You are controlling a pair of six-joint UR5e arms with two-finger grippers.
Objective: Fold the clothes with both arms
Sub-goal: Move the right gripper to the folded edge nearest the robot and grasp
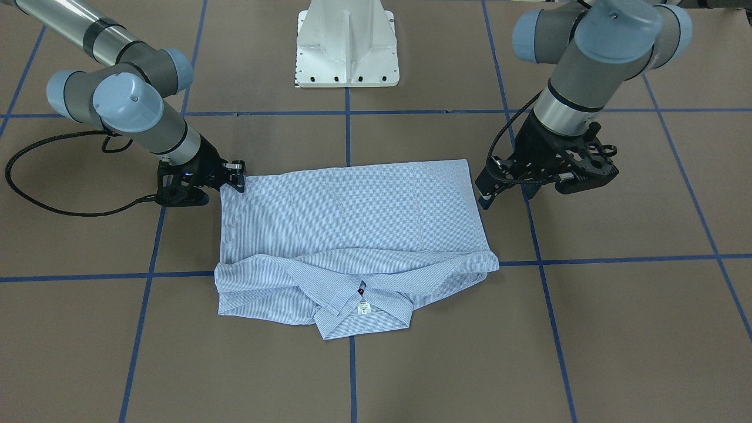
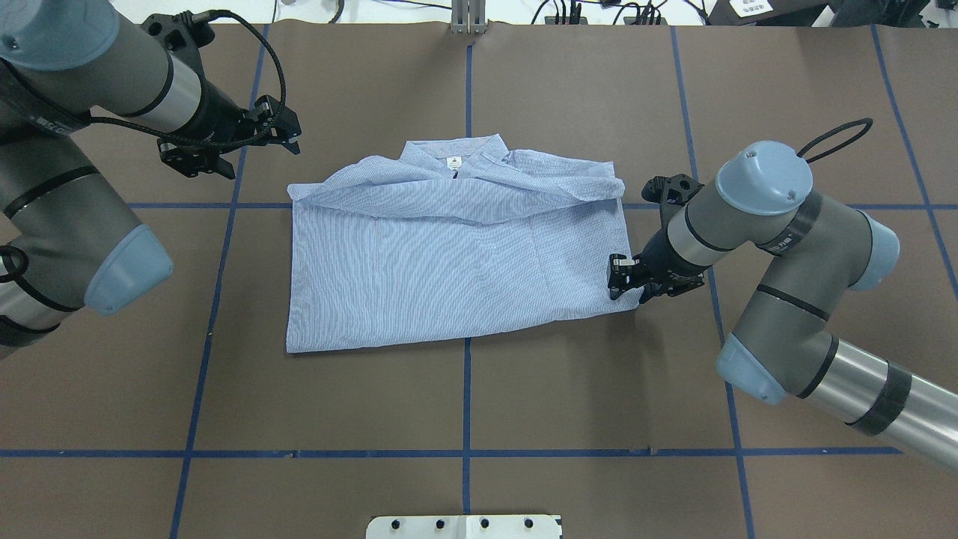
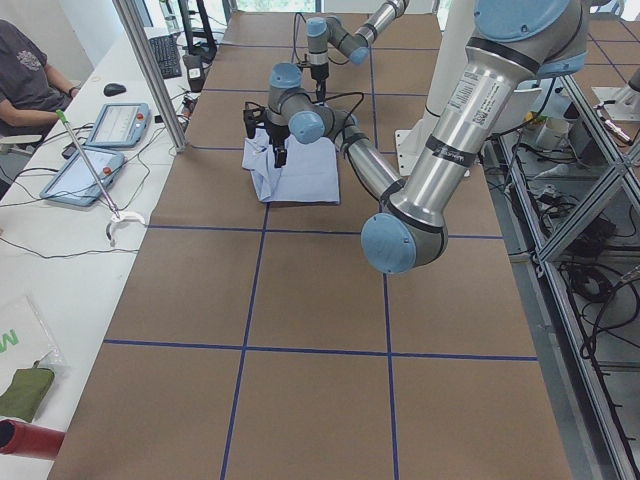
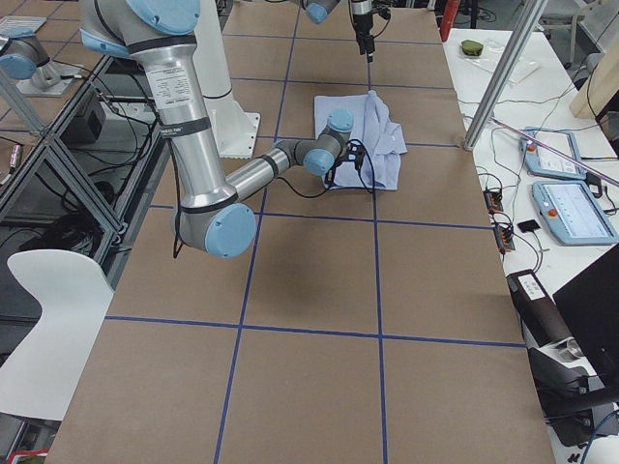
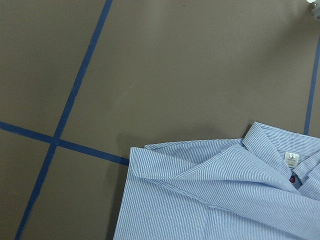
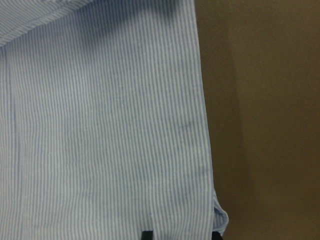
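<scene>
Nearest my base, the brown matte table lay flat, crossed by thin blue tape lines. The shirt rested on it near the middle, folded into a rough rectangle of thin cloth with fine light-blue and white stripes. Its near edge ran straight and smooth.

My right gripper sat low at the near right corner of that rectangle. The black fingers were spread, with the cloth's edge lying between them, and the wrist camera showed the tips just over the weave.

Farther out, the cloth bunched into soft diagonal folds below the collar, which lay on the far side. A small white label and a dark red button showed at the neck.

My left gripper hung beyond the shirt's far left corner, clear of the cloth, its claws apart and holding nothing.
</scene>
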